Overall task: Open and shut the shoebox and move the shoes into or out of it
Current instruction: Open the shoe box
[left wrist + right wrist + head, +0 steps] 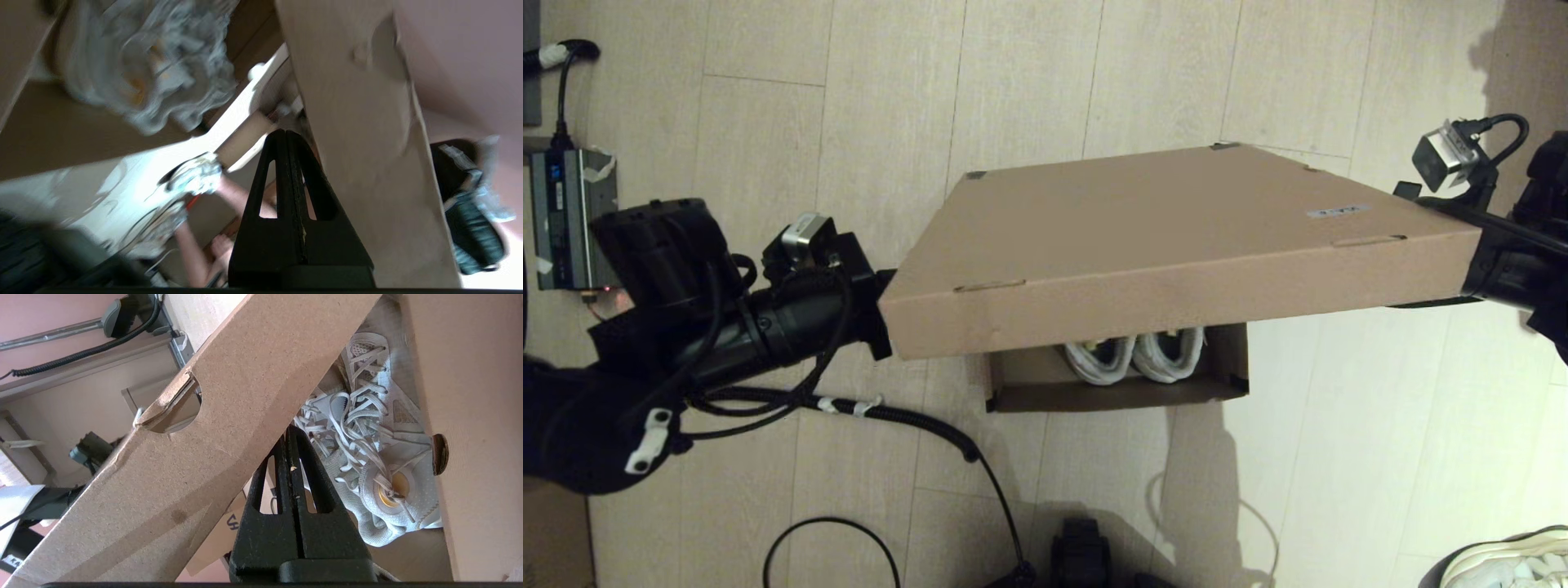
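with its fingers pressed together and empty, the right gripper [291,437] sits tucked under the side flap of the shoebox lid [1160,220], propping that end up rather than pinching it. the left gripper [286,139] is likewise closed on nothing, wedged against the lid's opposite side flap, so the lid rests raised between the two arms. below it, the shoebox [1119,392] base stands on the floor [890,98], and the shoes [1135,355] lie side by side inside, heels showing in the head view, laces and yellow insole tags showing from the right wrist.

the step in hand looks like carrying the loose lid between both arms, though whether to open or to close cannot be told from this moment. next, both arms would need to travel together so the lid does not twist or slide off the closed fingertips. a lone white sneaker [1515,559] lies well apart at the floor's near right corner.
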Available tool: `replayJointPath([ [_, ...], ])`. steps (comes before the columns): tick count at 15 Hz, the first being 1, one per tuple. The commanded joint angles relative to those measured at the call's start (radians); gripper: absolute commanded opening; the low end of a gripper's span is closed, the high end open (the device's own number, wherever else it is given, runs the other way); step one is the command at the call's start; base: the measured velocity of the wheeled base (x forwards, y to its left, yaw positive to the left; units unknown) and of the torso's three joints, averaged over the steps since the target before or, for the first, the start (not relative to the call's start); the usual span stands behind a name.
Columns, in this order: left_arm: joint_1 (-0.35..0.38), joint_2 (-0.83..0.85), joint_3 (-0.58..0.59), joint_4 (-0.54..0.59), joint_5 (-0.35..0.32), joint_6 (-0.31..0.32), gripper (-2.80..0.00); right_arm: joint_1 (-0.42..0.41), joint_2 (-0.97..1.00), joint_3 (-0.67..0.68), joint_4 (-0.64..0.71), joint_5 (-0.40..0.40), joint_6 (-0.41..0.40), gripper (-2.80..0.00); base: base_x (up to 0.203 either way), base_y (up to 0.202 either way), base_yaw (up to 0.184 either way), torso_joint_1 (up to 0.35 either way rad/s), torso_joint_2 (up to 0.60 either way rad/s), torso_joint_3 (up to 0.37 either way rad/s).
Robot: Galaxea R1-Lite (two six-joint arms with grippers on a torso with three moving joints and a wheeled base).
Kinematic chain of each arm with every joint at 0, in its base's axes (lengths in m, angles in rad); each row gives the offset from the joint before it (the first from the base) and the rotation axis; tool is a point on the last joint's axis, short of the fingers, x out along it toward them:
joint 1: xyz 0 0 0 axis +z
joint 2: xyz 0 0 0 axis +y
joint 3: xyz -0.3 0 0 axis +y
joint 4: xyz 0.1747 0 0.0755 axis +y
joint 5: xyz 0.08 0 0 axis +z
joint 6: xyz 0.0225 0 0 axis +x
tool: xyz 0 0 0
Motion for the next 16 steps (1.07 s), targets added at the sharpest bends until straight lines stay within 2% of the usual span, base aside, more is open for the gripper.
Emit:
replayJointPath([
  [1, 0.0, 0.016, -0.026, -0.016, -0.002, -0.03, -2.8, 0.001, -0.002, 0.001, -0.004, 0.005, 0.004, -2.8, 0.0, 0.0, 0.0, 0.0, 0.0, 0.0],
  [3, 0.0, 0.022, -0.073, -0.025, -0.001, -0.075, -2.8, 0.001, -0.002, -0.003, 0.0, 0.005, 0.004, -2.8, 0.0, 0.0, 0.0, 0.0, 0.0, 0.0],
  [12, 0.0, 0.093, -0.287, -0.011, -0.001, -0.133, -2.8, -0.005, -0.053, 0.044, 0.029, 0.013, -0.003, -2.8, 0.0, 0.0, 0.0, 0.0, 0.0, 0.0],
  [14, 0.0, 0.109, -0.321, -0.008, -0.001, -0.149, -2.8, -0.012, -0.085, 0.056, 0.061, 0.059, -0.003, -2.8, 0.0, 0.0, 0.0, 0.0, 0.0, 0.0],
  [16, 0.0, 0.125, -0.344, -0.006, -0.001, -0.151, -2.8, -0.023, -0.141, 0.06, 0.161, 0.094, -0.006, -2.8, 0.0, 0.0, 0.0, 0.0, 0.0, 0.0],
])
